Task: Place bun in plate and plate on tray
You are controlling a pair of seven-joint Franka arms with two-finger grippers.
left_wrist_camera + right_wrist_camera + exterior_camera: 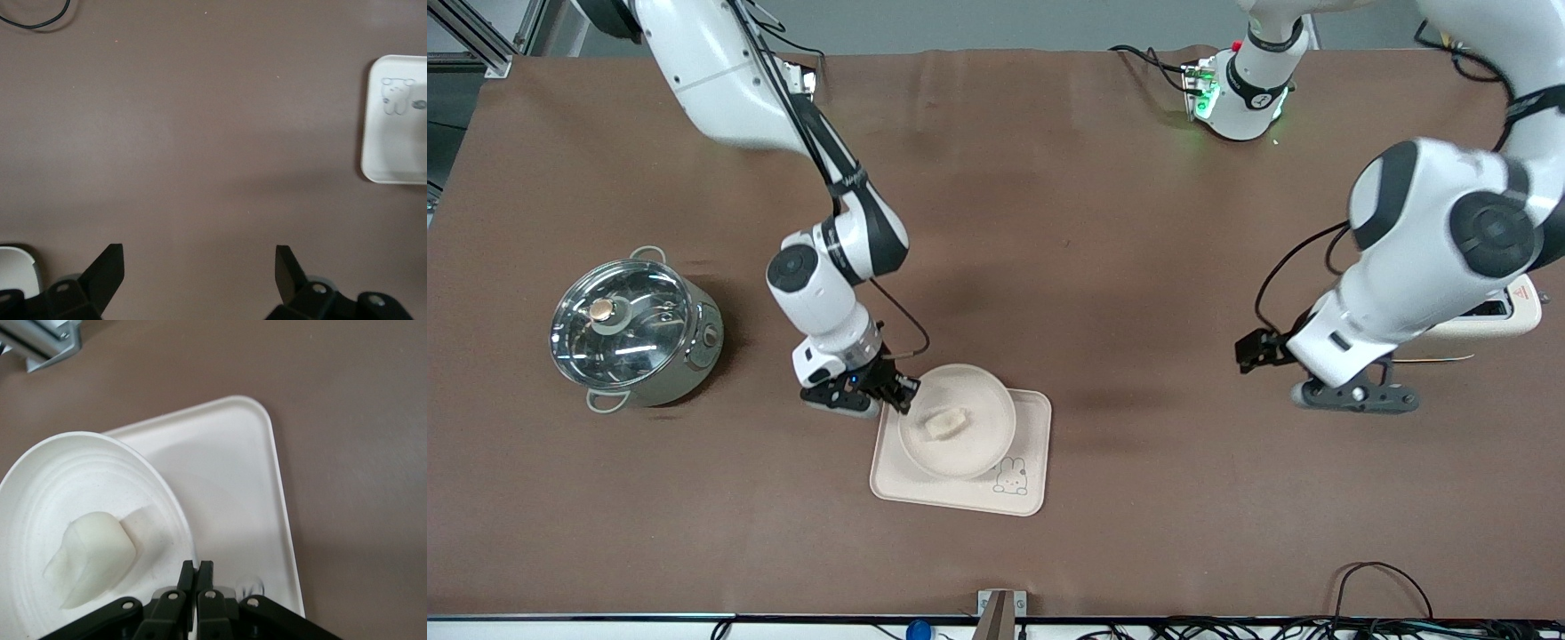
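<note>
Pot [633,331] and toaster [1494,318] flank open table [1138,267].

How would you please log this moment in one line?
right gripper: shut on plate rim, over tray | bun: in plate | left gripper: open, moving over bare table

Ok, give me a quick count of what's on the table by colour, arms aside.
Cream or white: 4: bun, plate, tray, toaster-like appliance.
Silver: 1: lidded pot.
Total: 5.
</note>
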